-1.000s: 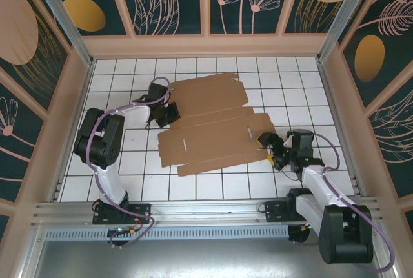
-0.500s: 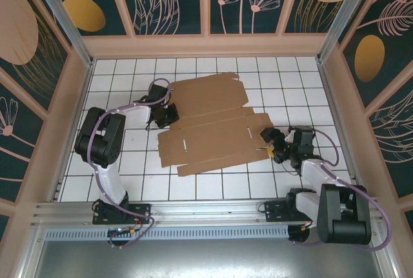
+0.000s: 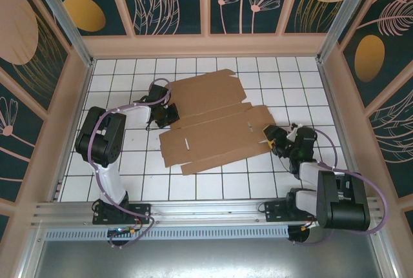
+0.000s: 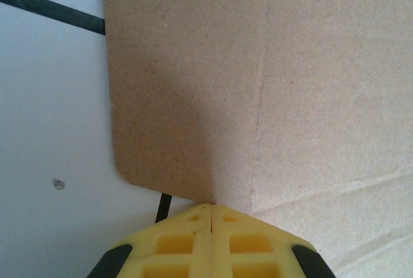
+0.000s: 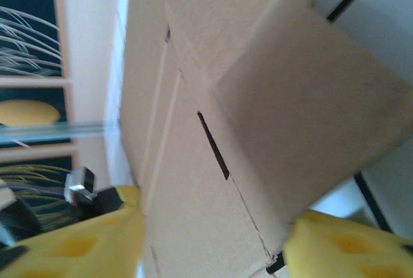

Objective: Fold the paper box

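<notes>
Black-and-white arms point(image 3: 108, 181), lilac cables point(image 3: 161, 81), yellow pincer fingers point(image 4: 174, 242)

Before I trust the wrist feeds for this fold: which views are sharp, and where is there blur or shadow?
Top external: sharp, evenly lit across the paper box. Left wrist: cardboard grain crisp, a dark shadow ahead of the left gripper. Right wrist: soft and blurred, its yellow fingers out of focus.

A white tiled floor point(image 3: 213, 188) with dark grout lines lies evenly lit — around its edges stand pale pink-framed walls point(image 3: 206, 44), their dark teal panels point(image 3: 177, 7) showing orange discs and line-drawn flowers.
</notes>
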`<state>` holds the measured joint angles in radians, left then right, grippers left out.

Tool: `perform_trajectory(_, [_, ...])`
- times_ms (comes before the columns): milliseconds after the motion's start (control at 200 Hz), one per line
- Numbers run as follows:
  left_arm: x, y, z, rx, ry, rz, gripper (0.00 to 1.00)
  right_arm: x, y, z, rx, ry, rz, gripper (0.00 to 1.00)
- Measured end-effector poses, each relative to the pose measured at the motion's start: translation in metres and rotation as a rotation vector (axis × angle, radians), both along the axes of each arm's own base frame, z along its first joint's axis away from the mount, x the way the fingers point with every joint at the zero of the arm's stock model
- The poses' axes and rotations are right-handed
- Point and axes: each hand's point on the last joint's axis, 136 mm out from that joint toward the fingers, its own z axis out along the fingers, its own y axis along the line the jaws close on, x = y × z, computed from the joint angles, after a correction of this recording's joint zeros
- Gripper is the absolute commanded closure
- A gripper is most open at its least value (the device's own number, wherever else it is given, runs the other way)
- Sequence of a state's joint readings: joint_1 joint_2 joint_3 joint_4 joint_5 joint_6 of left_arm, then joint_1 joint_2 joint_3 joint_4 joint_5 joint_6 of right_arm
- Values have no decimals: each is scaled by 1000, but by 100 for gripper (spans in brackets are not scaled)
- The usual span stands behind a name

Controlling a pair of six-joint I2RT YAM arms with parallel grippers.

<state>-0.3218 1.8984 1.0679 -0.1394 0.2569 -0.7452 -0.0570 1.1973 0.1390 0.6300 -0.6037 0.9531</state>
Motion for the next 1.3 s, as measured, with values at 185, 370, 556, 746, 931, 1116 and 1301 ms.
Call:
perform_trajectory(185, [2, 0, 0, 0, -6, -3, 100, 9, -3, 7, -6, -76, -15, 65])
perform_trajectory(370, [3, -1, 1, 5, -4, -9, 100, 14, -6, -3, -28, -72, -26, 75])
perform_trajectory(556, [1, 0, 5, 10, 14, -9, 100, 18, -12, 2, -98, -101, -45, 86])
perform_trajectory(746, [13, -3, 48, -7, -54, -7, 99, 34, -12, 44, -241, -225, -53, 100])
perform_trajectory(931, [31, 0, 125, -11, -225, 12, 89, 52, -31, 88, -430, -242, -137, 100])
perform_trajectory(1116, [30, 10, 194, -11, -384, 46, 84, 70, -43, 198, -717, -363, -236, 99])
perform_trajectory(1301, [34, 23, 217, 56, -447, 74, 83, 86, -43, 360, -959, -588, -311, 98])
